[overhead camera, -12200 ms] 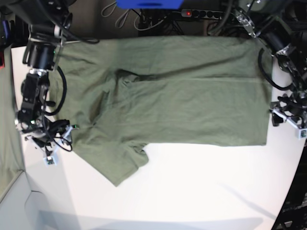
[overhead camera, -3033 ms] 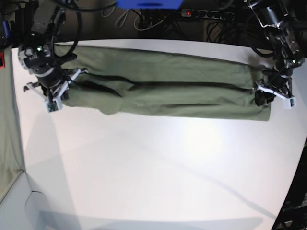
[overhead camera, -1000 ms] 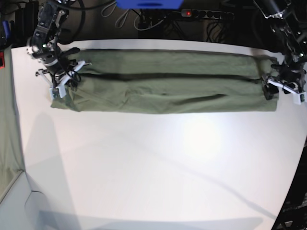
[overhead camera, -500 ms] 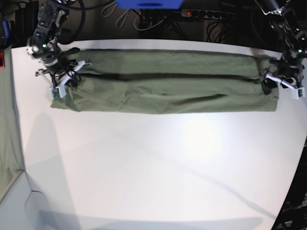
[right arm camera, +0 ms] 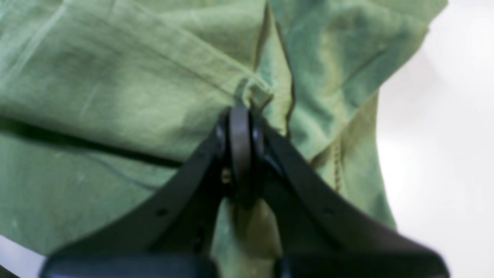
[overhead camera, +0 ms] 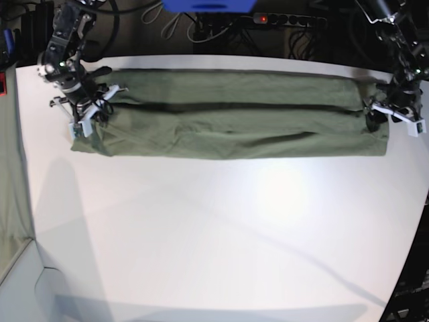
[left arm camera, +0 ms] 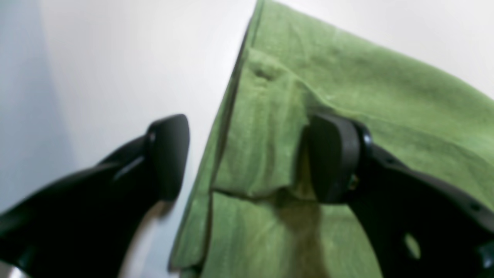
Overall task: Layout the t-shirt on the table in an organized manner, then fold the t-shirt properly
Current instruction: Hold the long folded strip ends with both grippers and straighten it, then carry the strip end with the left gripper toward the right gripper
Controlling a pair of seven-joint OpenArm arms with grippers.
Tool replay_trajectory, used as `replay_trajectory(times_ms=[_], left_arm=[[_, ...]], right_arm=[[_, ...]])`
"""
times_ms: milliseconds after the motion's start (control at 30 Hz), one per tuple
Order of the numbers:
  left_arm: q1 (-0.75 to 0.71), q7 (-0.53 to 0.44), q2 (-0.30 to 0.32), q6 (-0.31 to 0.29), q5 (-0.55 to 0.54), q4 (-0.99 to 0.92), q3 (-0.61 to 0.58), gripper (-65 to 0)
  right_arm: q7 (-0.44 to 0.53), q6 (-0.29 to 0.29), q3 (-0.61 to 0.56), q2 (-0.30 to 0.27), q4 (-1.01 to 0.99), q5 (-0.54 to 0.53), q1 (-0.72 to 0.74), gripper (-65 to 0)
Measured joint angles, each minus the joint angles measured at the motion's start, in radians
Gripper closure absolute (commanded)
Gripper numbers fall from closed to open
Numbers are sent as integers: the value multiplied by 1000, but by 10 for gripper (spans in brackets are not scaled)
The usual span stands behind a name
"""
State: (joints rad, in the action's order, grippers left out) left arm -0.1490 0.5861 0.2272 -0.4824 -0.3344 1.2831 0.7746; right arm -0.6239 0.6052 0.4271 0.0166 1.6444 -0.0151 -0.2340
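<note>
The olive t-shirt [overhead camera: 228, 121] lies as a long, narrow folded band across the far part of the white table [overhead camera: 214, 235]. My right gripper [overhead camera: 89, 117], at the band's left end in the base view, is shut and pinches a fold of the shirt [right arm camera: 162, 88] between its fingertips [right arm camera: 240, 127]. My left gripper [overhead camera: 383, 118] is at the band's right end. In the left wrist view it [left arm camera: 249, 158] is open, with one finger [left arm camera: 168, 150] over bare table and the other [left arm camera: 334, 162] on the shirt's edge [left arm camera: 266, 154].
A power strip [overhead camera: 288, 19] with a red light, cables and a blue object [overhead camera: 208, 5] lie behind the table's far edge. Another green cloth [overhead camera: 10, 174] hangs at the left edge. The table's right edge curves inward near my left arm.
My left gripper has shifted slightly toward the far side at the band's right end. The right gripper has moved too, and the shirt has gone from lying spread out to folded into a band.
</note>
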Motion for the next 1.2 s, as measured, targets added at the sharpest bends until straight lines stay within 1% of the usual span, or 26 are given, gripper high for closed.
replay_trajectory(times_ms=[67,167,267,367,433,467,533,600,733,767,833,967,1033,1133,1200], left_arm=[[0,0,0,0,1,-3,0,-387],[6,-1,3,0,-2,-19,0,-252],[40,-28,10,0,-17,-80,3,-121],[64,-42,32,-20,-47,-145,1,-6],[76,-50,41,-32,-67,-175,1,0],[81,-55,45,-34,-67,-186,2,-7],[95,-35,58,-34,-63,-195,0,-1],[95,-31,57,-34,-55,-178,-2,-1],[71,61,37,-8,-1,-52,-6,-1],[60,71,31,-4,9,-14,-8,-1],[38,69,9,0,12,72,-7,-1],[46,65,-33,1,15,196,-8,-1],[45,61,-39,10,14,240,-34,-1],[-8,61,-39,19,20,323,-108,-1],[-51,67,-63,20,21,394,-162,-1]], right_arm=[[0,0,0,0,0,0,0,0],[0,0,0,0,0,0,0,0],[0,0,0,0,0,0,0,0],[1,0,0,0,0,0,0,0],[0,0,0,0,0,0,0,0],[0,0,0,0,0,0,0,0],[0,0,0,0,0,-1,0,0],[0,0,0,0,0,-1,0,0],[0,0,0,0,0,0,0,0],[-2,0,0,0,0,0,1,0],[-1,0,0,0,0,0,1,0],[-8,0,0,0,0,0,6,0],[-11,0,0,0,0,0,9,0],[-11,0,0,0,0,0,9,0],[-12,0,-1,0,0,0,11,0]])
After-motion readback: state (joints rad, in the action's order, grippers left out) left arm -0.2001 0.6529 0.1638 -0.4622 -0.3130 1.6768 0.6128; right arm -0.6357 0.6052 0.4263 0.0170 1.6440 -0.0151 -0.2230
